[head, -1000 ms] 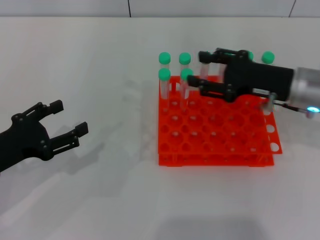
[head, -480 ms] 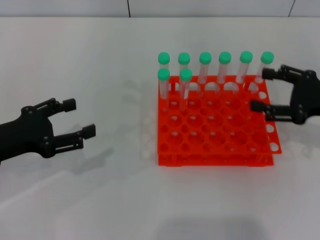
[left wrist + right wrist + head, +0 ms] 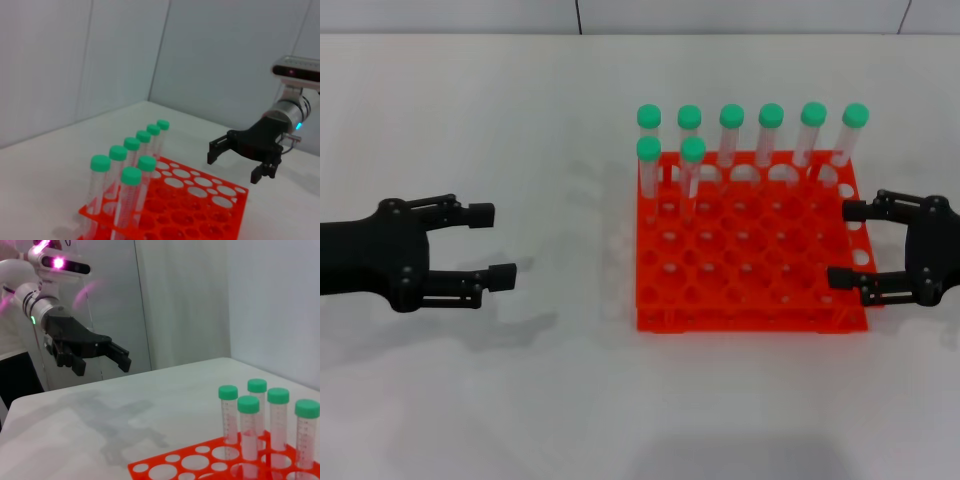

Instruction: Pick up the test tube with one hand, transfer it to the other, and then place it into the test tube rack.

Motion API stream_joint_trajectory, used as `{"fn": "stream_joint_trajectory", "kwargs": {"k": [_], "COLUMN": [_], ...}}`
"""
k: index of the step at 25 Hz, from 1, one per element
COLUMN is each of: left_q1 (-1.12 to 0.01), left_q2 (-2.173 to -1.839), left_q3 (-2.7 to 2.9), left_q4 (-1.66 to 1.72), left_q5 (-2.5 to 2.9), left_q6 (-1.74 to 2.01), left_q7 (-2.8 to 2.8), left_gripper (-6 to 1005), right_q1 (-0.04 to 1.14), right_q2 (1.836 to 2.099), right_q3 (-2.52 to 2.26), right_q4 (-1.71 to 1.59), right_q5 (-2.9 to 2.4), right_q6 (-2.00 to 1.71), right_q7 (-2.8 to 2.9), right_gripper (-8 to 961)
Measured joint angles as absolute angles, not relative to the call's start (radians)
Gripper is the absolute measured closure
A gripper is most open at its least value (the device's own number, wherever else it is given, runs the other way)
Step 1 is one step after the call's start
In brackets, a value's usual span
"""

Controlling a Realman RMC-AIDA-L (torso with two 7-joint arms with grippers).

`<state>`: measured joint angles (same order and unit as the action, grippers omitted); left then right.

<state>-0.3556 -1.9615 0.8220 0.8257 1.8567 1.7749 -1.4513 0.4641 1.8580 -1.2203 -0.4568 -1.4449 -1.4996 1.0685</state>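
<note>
The orange-red test tube rack [image 3: 750, 318] stands right of centre on the white table. Several identical green-capped test tubes [image 3: 731, 118] stand upright in it, a row along the back and two [image 3: 692, 152] just in front at the back left. No tube is in either gripper. My left gripper [image 3: 492, 243] is open and empty, hovering left of the rack. My right gripper [image 3: 842, 244] is open and empty at the rack's right edge. The left wrist view shows the rack [image 3: 200, 200], the tubes [image 3: 131, 176] and the right gripper [image 3: 234, 165]. The right wrist view shows the left gripper [image 3: 102, 365] and the tubes [image 3: 248, 405].
The white table [image 3: 570, 400] stretches around the rack. Pale wall panels [image 3: 100, 60] stand behind the table.
My right gripper has drawn back from the back row of tubes to the rack's right edge, nearer the front. My left gripper has moved right toward the rack and levelled.
</note>
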Motion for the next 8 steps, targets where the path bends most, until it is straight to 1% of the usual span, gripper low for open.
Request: {"fn": "stream_joint_trajectory", "kwargs": {"k": [8], "left_q1": [-0.406], "left_q2": [-1.954], "left_q3": [0.823], "left_q4": [0.824], "left_q5": [1.919], "left_q6": [1.79], "left_q7": [-1.468], "left_gripper": [130], "right_q1": [0.471], "right_q2": [1.858], "right_q3": [-1.222], "right_q4": [-0.441], "right_q5": [-1.469], "right_q6": [-1.501], "right_q7": [1.077], "right_gripper": [68]}}
